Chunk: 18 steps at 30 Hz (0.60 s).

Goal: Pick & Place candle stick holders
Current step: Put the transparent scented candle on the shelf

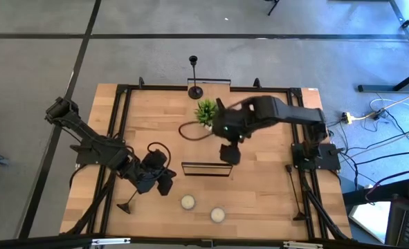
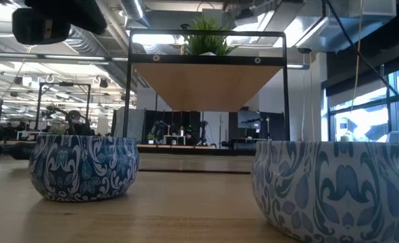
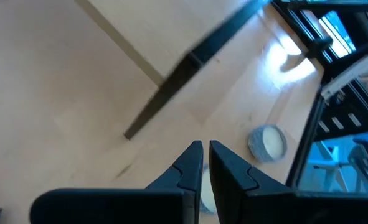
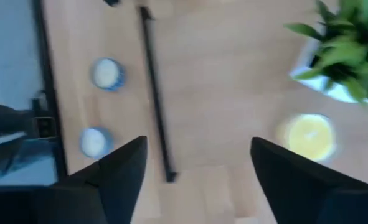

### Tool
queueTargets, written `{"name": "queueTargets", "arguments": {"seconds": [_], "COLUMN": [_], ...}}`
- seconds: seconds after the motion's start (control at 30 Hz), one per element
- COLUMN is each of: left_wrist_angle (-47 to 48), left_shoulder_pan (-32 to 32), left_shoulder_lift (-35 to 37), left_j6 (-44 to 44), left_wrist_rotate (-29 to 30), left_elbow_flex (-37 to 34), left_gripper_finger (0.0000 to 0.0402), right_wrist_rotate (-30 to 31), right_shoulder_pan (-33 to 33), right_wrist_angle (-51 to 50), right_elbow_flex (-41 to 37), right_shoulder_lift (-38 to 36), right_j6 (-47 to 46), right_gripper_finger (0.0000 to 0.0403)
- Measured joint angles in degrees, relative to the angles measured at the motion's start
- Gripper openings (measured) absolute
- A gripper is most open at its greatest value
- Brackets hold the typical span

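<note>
Blue-patterned candle tins are crowding the low view, one tin (image 2: pixel 84 167) sitting to one side and a second tin (image 2: pixel 334 192) looming larger beside it, so they are blocking most of the tabletop from that angle; no candle stick holder is showing there at all. From above, one tall holder (image 1: pixel 194 77) is standing at the far edge of the table (image 1: pixel 259 190), well apart from both arms; a second holder (image 1: pixel 129 199) is showing near the front-left corner, just beside the left gripper (image 1: pixel 157 178), and I cannot tell whether it is standing or lying; a third is showing near the front-right corner. The left gripper is waiting with its fingers pressed nearly together on nothing; the right gripper (image 1: pixel 230 153) is hovering over the middle of the table with its fingers spread wide and empty. That spot is looking risky: the potted plant (image 1: pixel 206 111) and a black wire frame (image 1: pixel 207 168) are sitting close on either side of it, and a yellow candle (image 4: pixel 308 137) is lying near the plant, so a careless descent or swing is likely to be clipping one of them. The far holder is thin, top-heavy and right at the edge; an off-centre pinch or a nudge from one finger could be tipping it off the table. The right arm is covering part of the table's centre from above, and the brown loop (image 1: pixel 190 129) beside the plant is proving hard to identify.
</note>
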<state>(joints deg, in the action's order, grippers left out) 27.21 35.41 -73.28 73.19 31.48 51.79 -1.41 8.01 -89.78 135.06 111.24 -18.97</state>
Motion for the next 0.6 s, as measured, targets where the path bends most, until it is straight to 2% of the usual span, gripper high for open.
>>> {"name": "queueTargets", "arguments": {"seconds": [0.3,0.4,0.6], "left_wrist_angle": [0.01,0.01,-0.01], "left_shoulder_pan": [4.36,5.48,7.46], "left_shoulder_lift": [0.00,0.00,0.00], "left_j6": [-0.35,-1.48,-2.67], "left_wrist_rotate": [-1.22,-1.09,-1.02], "left_elbow_flex": [0.02,0.02,0.02], "left_gripper_finger": [0.0022,0.0022,0.0022], "right_wrist_rotate": [14.28,17.24,21.66], "right_shoulder_pan": [8.94,10.82,15.50], "right_wrist_angle": [1.91,2.15,4.95], "right_elbow_flex": [-1.27,-1.27,-2.35], "right_shoulder_lift": [-4.42,-4.83,-5.05], "right_j6": [-14.52,-20.02,-28.48], "right_gripper_finger": [0.0175,0.0161,0.0157]}}
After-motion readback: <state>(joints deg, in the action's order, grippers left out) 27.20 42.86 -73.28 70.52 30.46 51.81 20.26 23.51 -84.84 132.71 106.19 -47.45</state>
